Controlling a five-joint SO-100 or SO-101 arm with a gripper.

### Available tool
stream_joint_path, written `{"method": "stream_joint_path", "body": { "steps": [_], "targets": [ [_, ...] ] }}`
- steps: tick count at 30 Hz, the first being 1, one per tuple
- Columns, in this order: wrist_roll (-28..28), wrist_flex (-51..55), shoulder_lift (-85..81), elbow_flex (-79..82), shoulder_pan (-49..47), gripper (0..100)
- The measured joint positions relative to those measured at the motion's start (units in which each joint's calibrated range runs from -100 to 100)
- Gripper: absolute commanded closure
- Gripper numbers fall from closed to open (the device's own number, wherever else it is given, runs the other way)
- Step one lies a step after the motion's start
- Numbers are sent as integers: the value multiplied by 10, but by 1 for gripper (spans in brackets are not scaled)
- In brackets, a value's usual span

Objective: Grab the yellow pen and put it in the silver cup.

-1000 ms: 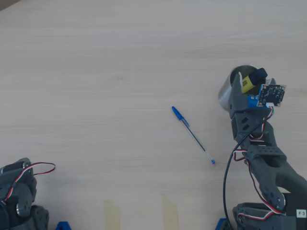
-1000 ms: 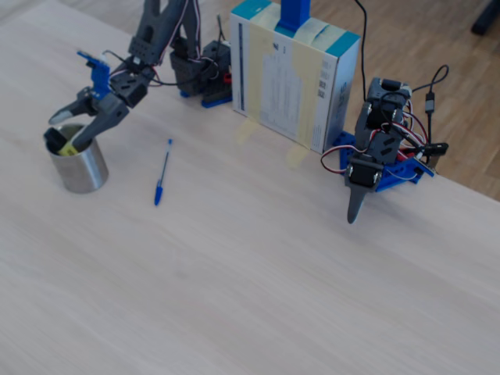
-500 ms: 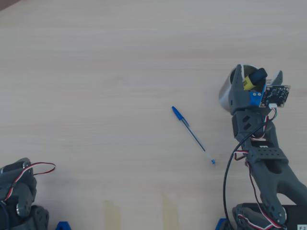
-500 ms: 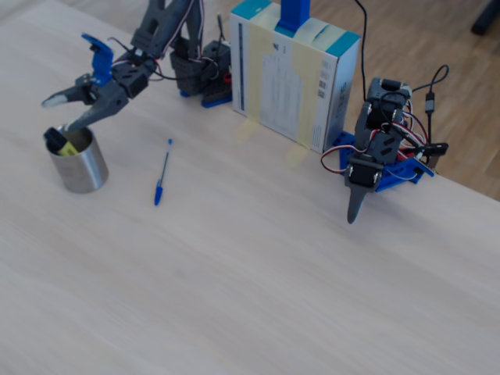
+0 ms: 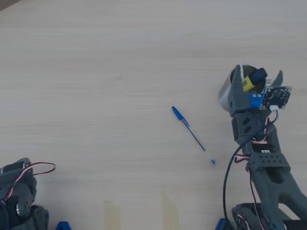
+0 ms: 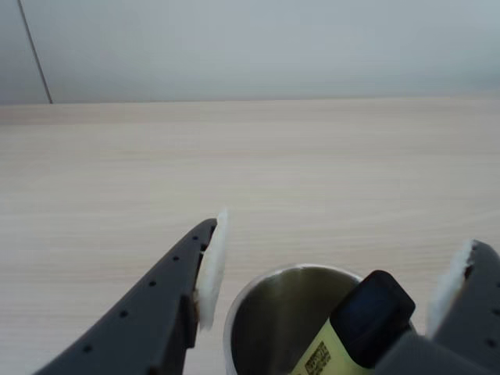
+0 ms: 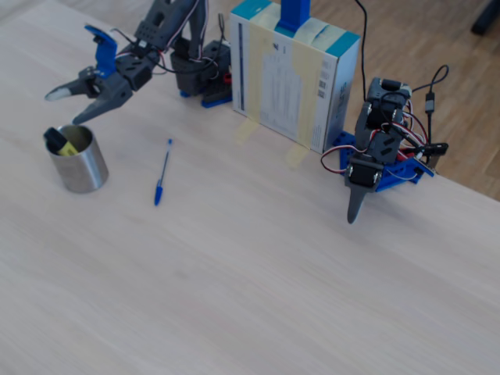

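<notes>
The arm reached out from its base at the far edge of the pale wood-grain bench (image 7: pixel 258 281), its dark grey printed links bent forward and its pincer (image 7: pixel 72 105) poised in the air above and just behind the silver cup (image 7: pixel 78 160) in the fixed view. The pincer (image 5: pixel 256 80) stood open and held nothing, its two tapered fingers spread to either side of the cup's mouth in the overhead view. From the wrist view, white pads (image 6: pixel 211 266) lined the inner faces of the perforated grey fingers, one at the left of the cup (image 6: pixel 273 312) and one at the right edge of the picture.

The yellow pen (image 5: pixel 252 80) rested inside the silver cup (image 5: pixel 225 93), leaning against the rim with its black cap uppermost and poking above the brim. In the wrist view the yellow pen (image 6: pixel 348 332) showed a glossy black cap over a yellow barrel with small dark print. The cup was a brushed-steel cylinder with a shiny wall that stood upright on the bench.

A thin ballpoint pen (image 7: pixel 162 173) with a blue cap lay flat on the bench, well apart from the cup. A second, idle arm (image 7: pixel 379 152) sat at the right of the fixed view, beside an upright cardboard box (image 7: pixel 293 78) taped to the bench.
</notes>
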Motion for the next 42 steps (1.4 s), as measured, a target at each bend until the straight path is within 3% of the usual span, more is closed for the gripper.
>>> {"method": "stream_joint_path", "body": {
  "steps": [33, 42],
  "targets": [
    [-1, 1, -262, 178, 17, 60],
    [-1, 66, -371, 234, 23, 60]
  ]
}}
